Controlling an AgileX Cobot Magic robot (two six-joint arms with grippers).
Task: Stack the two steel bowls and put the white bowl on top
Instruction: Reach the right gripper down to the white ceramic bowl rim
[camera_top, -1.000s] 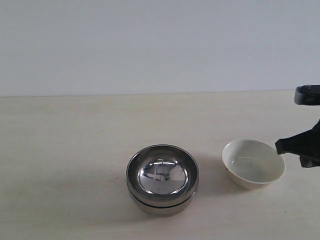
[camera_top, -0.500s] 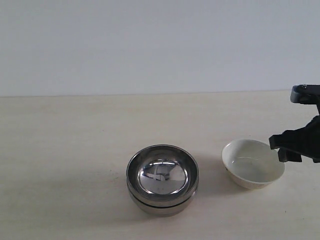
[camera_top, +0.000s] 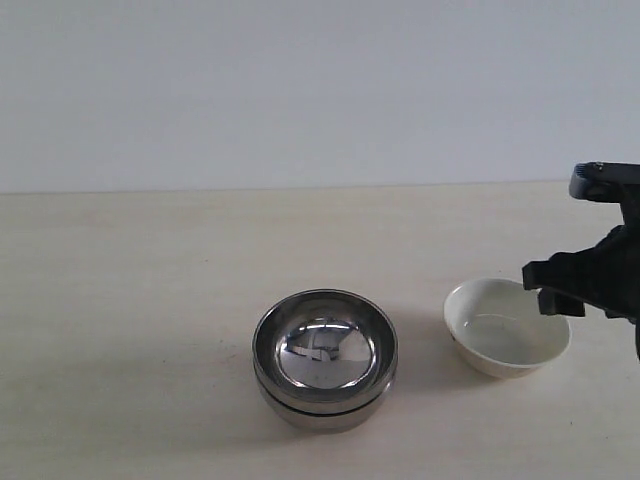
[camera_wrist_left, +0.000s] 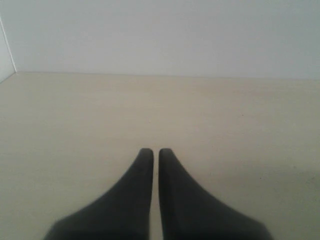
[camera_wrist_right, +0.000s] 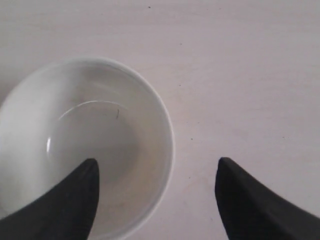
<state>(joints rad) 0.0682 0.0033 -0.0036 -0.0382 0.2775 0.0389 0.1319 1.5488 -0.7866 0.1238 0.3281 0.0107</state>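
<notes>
The two steel bowls (camera_top: 325, 358) sit nested one inside the other near the middle of the table, mirror-shiny. To their right rests the white bowl (camera_top: 506, 327), empty and upright. My right gripper (camera_top: 560, 290) hangs open just above the white bowl's right rim; in the right wrist view one of its fingers (camera_wrist_right: 70, 200) is over the white bowl (camera_wrist_right: 85, 145) and the other lies outside the rim, above bare table. My left gripper (camera_wrist_left: 151, 152) is shut with nothing in it, over bare table; it is out of the exterior view.
The pale wooden table (camera_top: 150, 280) meets a plain white wall at the back. Nothing else stands on it near the bowls.
My right gripper has moved left, from the right edge of the view to above the white bowl's right rim. Neither the steel bowls nor the white bowl moved.
</notes>
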